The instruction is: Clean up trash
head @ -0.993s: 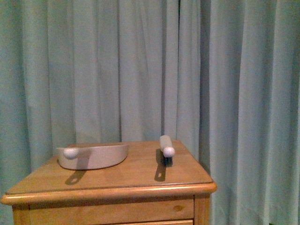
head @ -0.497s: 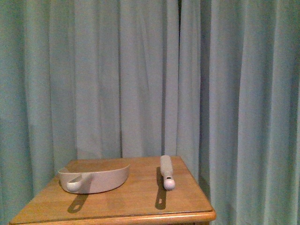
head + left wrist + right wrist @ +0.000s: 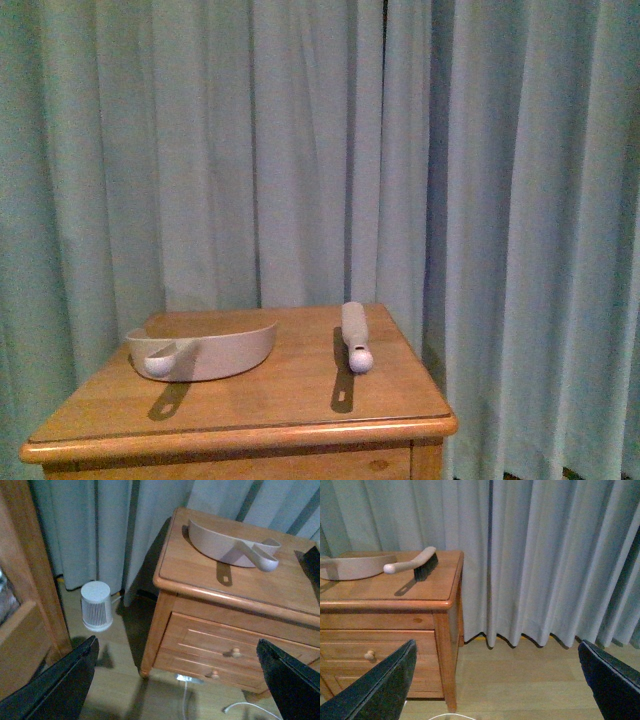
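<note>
The trash is not in any view. A beige dustpan [image 3: 205, 352] lies on the left of the wooden cabinet's top [image 3: 280, 400], its handle toward me. To its right lies a white-handled brush [image 3: 352, 335]. No arm shows in the front view. My left gripper [image 3: 177, 690] is open with nothing between its fingers, hanging over the floor in front of the cabinet's drawers, with the dustpan [image 3: 225, 545] beyond it. My right gripper [image 3: 497, 690] is open and empty over bare floor to the right of the cabinet, with the brush [image 3: 412, 564] and the dustpan [image 3: 355, 567] on top.
Pale blue-grey curtains [image 3: 500, 200] hang behind and to the right of the cabinet [image 3: 385, 600]. A small white cylindrical device [image 3: 96, 605] stands on the floor left of it, beside another wooden piece of furniture [image 3: 30, 580]. A white cable [image 3: 240, 707] trails under the drawers.
The front view has shifted: the cabinet top dropped in the picture, then rose partway. The dustpan and brush keep their places on it.
</note>
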Available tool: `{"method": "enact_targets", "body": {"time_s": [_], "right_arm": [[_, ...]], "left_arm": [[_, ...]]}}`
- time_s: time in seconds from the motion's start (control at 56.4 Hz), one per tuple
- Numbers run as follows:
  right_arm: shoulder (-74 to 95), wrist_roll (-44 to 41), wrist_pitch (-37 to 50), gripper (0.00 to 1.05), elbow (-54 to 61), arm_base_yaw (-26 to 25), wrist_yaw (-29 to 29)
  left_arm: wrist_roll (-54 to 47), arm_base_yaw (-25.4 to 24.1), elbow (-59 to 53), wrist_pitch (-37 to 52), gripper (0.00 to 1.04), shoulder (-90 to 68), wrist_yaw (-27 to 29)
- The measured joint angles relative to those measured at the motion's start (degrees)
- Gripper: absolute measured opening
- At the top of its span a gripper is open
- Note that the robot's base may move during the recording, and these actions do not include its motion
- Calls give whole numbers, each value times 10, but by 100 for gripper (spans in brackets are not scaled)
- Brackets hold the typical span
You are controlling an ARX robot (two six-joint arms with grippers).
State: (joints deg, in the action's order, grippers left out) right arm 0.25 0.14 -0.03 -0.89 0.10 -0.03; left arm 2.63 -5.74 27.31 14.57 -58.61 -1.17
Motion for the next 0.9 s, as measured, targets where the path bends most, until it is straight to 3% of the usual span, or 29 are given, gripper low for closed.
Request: {"method": "enact_targets", "body": {"time_s": [0.426, 0.656, 0.904], "right_arm": [[0, 0, 0, 97, 0, 0, 0], [0, 0, 0, 97, 0, 0, 0], [0, 0, 0, 97, 0, 0, 0]], "left_arm": [[-77, 104, 419, -194, 97, -330, 26], [-116, 127, 606, -293, 97, -471, 85], [-110, 141, 726, -350, 97, -587, 126]]}}
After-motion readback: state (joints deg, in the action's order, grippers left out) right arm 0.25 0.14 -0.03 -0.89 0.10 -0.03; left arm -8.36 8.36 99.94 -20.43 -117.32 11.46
